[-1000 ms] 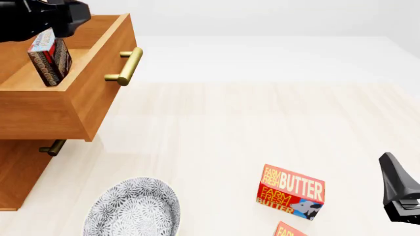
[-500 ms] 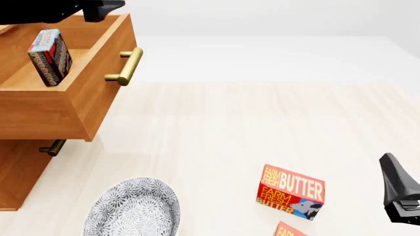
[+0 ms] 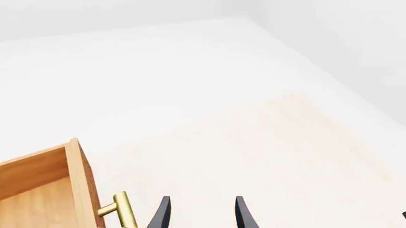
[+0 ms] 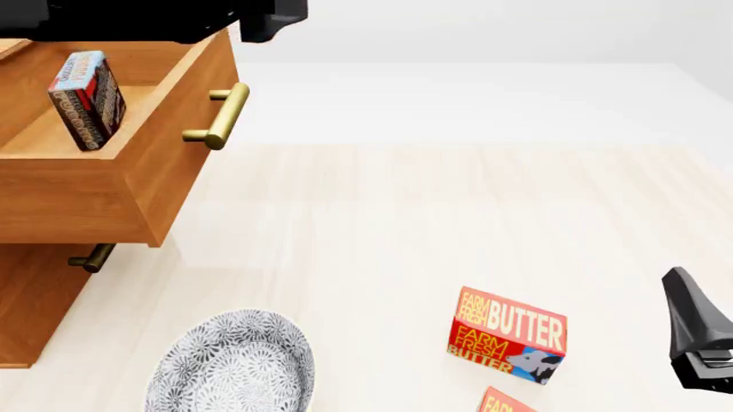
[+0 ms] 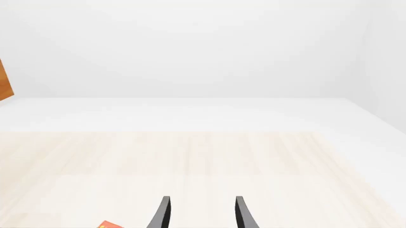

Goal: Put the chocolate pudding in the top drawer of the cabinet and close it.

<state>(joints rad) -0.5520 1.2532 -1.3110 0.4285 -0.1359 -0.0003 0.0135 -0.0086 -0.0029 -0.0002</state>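
The chocolate pudding (image 4: pixel 85 99) stands on edge inside the open top drawer (image 4: pixel 81 193) of the cabinet (image 4: pixel 33 305), and nothing grips it. My left gripper (image 4: pixel 284 21) hovers high, just past the drawer's front and above its brass handle (image 4: pixel 222 115). In the left wrist view its fingers (image 3: pixel 162 214) are spread with nothing between them, beside the handle (image 3: pixel 120 211) and the drawer front (image 3: pixel 79 183). My right gripper (image 4: pixel 696 339) rests low at the right edge, open and empty, as its fingers (image 5: pixel 163 213) show.
A patterned grey plate (image 4: pixel 235 365) lies near the front, below the drawer. A red butter box (image 4: pixel 507 335) stands right of it, and another butter box (image 4: pixel 510 402) pokes in at the bottom edge. The lower drawer's handle (image 4: pixel 92 257) sits under the open drawer.
My left arm has swung right, from just above the pudding in the drawer to beyond the drawer front. The pudding and the right arm have stayed put.
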